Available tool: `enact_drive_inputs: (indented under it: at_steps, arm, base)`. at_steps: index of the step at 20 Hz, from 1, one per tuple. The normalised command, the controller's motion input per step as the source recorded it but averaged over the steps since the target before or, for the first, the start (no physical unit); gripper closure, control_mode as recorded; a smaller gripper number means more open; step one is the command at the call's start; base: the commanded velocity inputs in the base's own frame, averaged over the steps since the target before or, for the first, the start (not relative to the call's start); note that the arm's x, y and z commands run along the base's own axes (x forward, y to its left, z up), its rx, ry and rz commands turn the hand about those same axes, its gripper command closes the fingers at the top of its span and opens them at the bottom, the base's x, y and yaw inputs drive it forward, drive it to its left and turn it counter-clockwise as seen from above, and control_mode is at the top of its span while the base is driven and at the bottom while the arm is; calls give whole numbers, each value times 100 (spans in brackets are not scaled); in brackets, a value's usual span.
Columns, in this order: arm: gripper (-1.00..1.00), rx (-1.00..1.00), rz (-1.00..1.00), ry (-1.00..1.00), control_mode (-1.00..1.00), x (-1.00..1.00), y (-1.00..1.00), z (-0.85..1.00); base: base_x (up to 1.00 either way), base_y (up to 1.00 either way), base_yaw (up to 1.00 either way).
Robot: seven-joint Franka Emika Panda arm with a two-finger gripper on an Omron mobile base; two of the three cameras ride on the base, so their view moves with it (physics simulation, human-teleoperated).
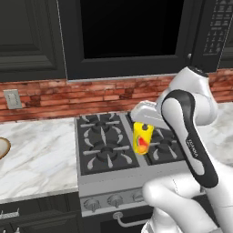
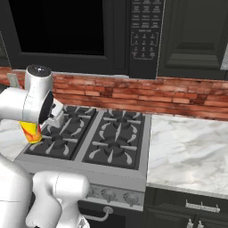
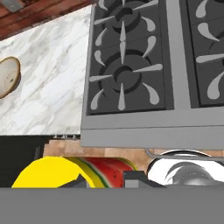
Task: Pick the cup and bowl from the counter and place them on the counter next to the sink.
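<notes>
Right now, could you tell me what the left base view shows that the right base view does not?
Left base view alone: the bowl at the left edge, on the counter left of the stove. Both: the microwave's keypad panel, and the cup in the gripper, held above the burners.

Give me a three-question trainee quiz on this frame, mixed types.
1. True or false: the cup is held off the surface, above the stove.
2. Which side of the stove is the bowl on in the left base view?
A. left
B. right
3. Fill in: the bowl rests on the white marble ____.

Key: 1 true; 2 A; 3 counter.
</notes>
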Motion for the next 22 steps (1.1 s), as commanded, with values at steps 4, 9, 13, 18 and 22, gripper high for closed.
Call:
enact_drive_inputs:
  at_steps: [4, 9, 13, 18, 22]
  arm:
    - [100, 0, 3, -15, -100, 0, -46, 3]
    - [100, 0, 1, -2, -100, -6, -7, 1]
    - [100, 0, 0, 0, -100, 0, 0, 0]
    - [100, 0, 0, 0, -100, 0, 0, 0]
    - [100, 0, 0, 0, 100, 0, 0, 0]
  base:
    - [0, 0, 0]
    - [0, 0, 0]
    - [0, 0, 0]
    - [0, 0, 0]
    - [-2, 0, 0]
